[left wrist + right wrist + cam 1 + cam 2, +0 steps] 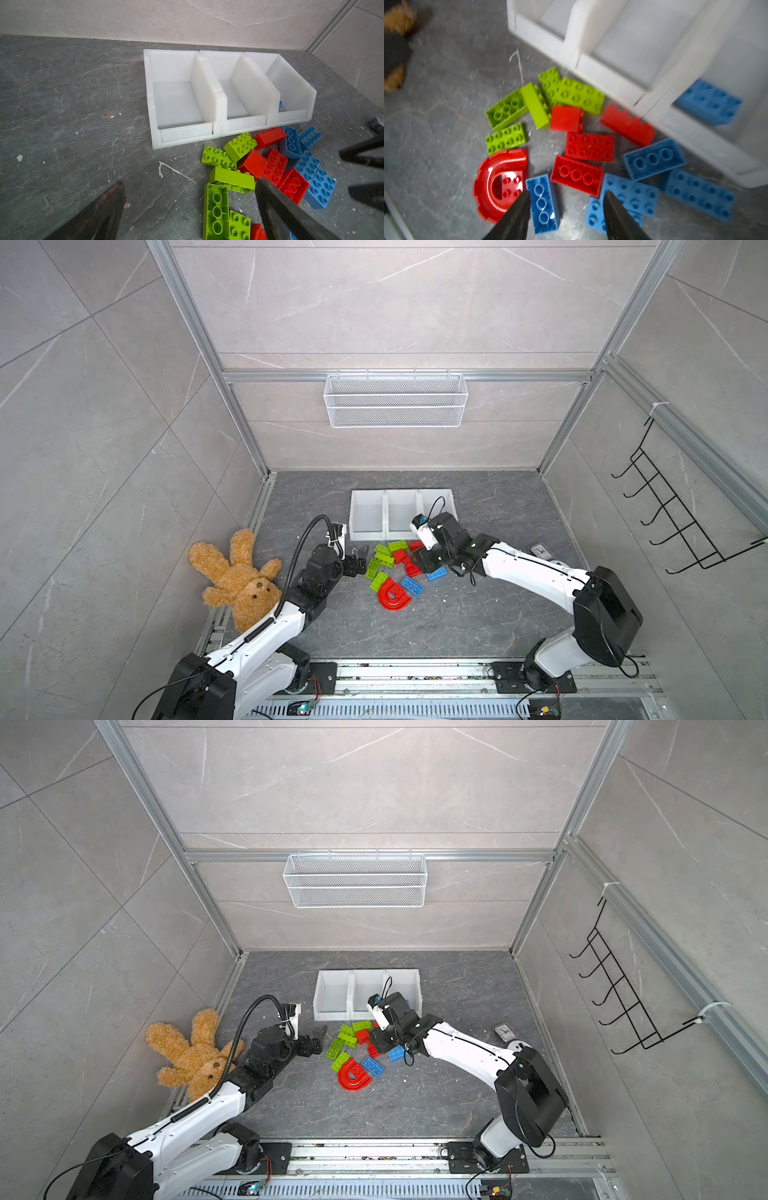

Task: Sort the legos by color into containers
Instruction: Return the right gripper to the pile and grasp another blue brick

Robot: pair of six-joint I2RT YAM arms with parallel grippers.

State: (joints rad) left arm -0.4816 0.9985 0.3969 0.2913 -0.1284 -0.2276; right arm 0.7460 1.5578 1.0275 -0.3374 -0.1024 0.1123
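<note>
Right gripper [566, 193] being held part-open, empty, over lego pile [589, 146] crowded just before bins [185, 135]; left gripper [189, 181] being held wide, empty. Blue brick [708, 101] already binned. Risk: bricks touching, so wrong-colour neighbour being pinched along.

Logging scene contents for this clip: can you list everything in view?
bins: three, white, table back
green bricks: five, pile before bins
red bricks: four, same pile
red arch: one, pile's near edge
blue bricks: six; five in pile, one in right bin
bear: one, brown, table left
clock: one, small, table right
basket: one, white wire, back wall
hook rack: one, black, right wall
left gripper: one, black, open beside pile
right gripper: one, black, open over pile
</note>
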